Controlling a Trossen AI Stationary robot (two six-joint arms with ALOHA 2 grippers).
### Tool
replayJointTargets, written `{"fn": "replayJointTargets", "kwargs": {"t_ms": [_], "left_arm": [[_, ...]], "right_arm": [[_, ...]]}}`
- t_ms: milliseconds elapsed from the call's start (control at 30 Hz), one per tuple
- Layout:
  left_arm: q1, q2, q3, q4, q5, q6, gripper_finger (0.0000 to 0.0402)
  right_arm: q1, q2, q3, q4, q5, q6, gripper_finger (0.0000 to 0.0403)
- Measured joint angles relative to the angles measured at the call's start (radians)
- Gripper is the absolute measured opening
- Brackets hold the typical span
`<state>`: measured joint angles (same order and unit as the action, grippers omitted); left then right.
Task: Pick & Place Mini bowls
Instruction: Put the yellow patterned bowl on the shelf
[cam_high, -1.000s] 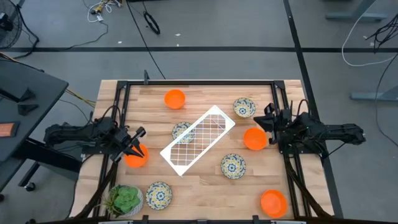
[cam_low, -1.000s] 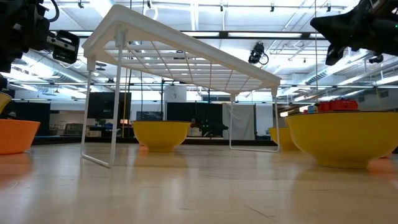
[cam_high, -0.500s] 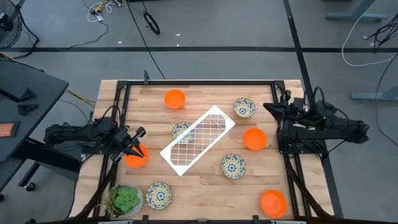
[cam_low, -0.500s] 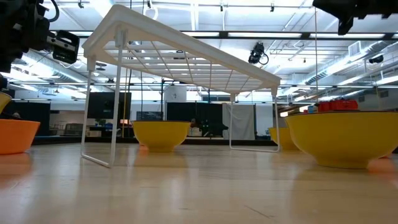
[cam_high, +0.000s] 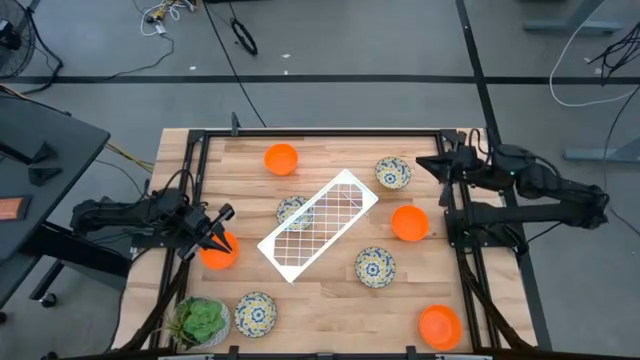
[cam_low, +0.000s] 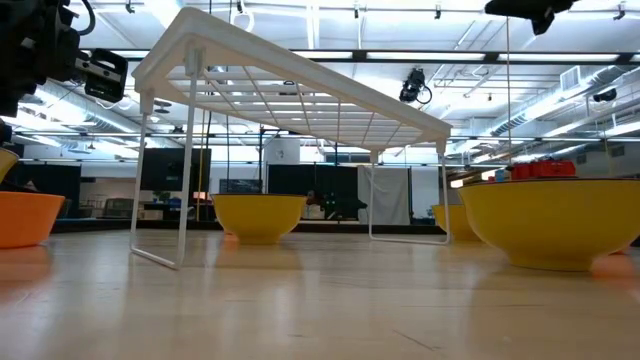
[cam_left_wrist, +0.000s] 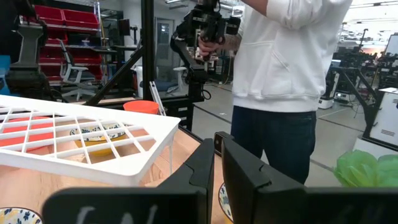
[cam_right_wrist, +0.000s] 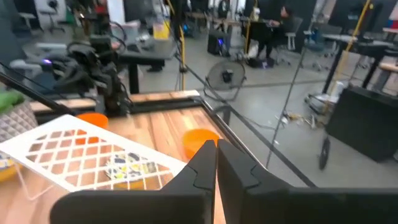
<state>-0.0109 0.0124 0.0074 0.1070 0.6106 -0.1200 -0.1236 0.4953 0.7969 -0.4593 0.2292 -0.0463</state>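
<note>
Approach for the next bowl pick

Right gripper (cam_high: 432, 166) raised over the table's right edge, just beside the patterned bowl (cam_high: 393, 172); fingers pressed together, nothing between them. Likely next target: that bowl, or the orange bowl (cam_high: 409, 222) nearby. Spread the fingers before descending. Come straight down over one side of the rim, one finger inside and one outside. Close gently: glazed, rounded walls probably slip. Lift clear before travelling, and steer wide of the white wire rack (cam_high: 320, 225), which shelters another patterned bowl (cam_high: 292, 210). Left gripper (cam_high: 215, 232) waiting at the left edge, well above an orange bowl (cam_high: 218, 254), fingers also together.
</note>
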Motion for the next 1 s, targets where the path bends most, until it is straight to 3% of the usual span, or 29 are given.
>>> {"fn": "replayJointTargets", "kwargs": {"t_ms": [333, 667, 1000], "left_arm": [[0.000, 0.000, 0.000, 0.000, 0.000, 0.000, 0.0037], [0.000, 0.000, 0.000, 0.000, 0.000, 0.000, 0.0037], [0.000, 0.000, 0.000, 0.000, 0.000, 0.000, 0.0037]], "right_arm": [[-0.162, 0.151, 0.137, -0.159, -0.099, -0.001, 0.0015], [-0.334, 0.247, 0.144, -0.247, -0.244, -0.011, 0.0015], [-0.447, 0.349, 0.144, -0.378, -0.249, -0.042, 0.0015]]}}
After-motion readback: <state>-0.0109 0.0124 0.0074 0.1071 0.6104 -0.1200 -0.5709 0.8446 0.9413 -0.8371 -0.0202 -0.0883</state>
